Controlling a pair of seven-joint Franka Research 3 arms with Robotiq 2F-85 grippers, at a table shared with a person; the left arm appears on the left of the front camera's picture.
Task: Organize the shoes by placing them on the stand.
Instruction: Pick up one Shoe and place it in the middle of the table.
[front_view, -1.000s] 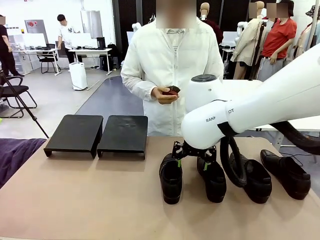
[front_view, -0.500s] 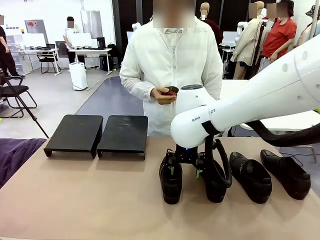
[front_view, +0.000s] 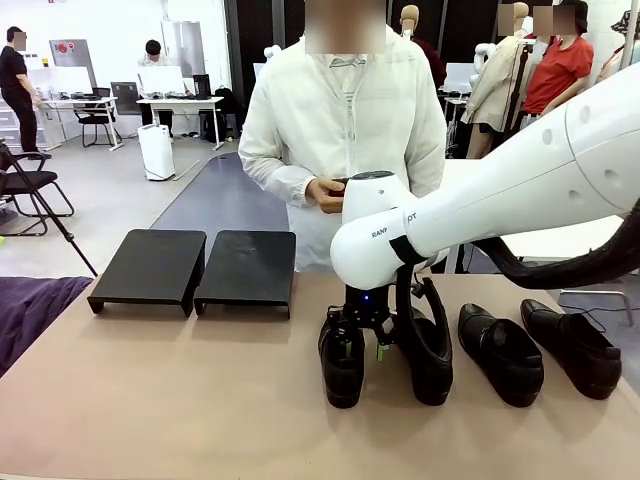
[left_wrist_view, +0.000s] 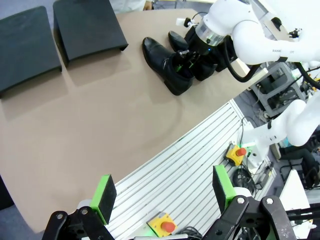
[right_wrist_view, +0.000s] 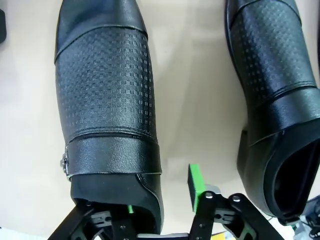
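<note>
Between the right gripper's (front_view: 362, 343) parted jaws stands the heel wall of the nearest shoe (right_wrist_view: 107, 100): one finger is inside it, and the green pad (right_wrist_view: 196, 181) is outside, not touching. Just beside lies a second shoe (right_wrist_view: 280, 75). The stand (front_view: 245, 265) sits well off. The left gripper (left_wrist_view: 164, 187) is spread wide.

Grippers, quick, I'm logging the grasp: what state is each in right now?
Left gripper: open, holding nothing.
Right gripper: open astride the rim of the leftmost shoe, one finger inside, outer pad not touching; not gripped yet.
</note>
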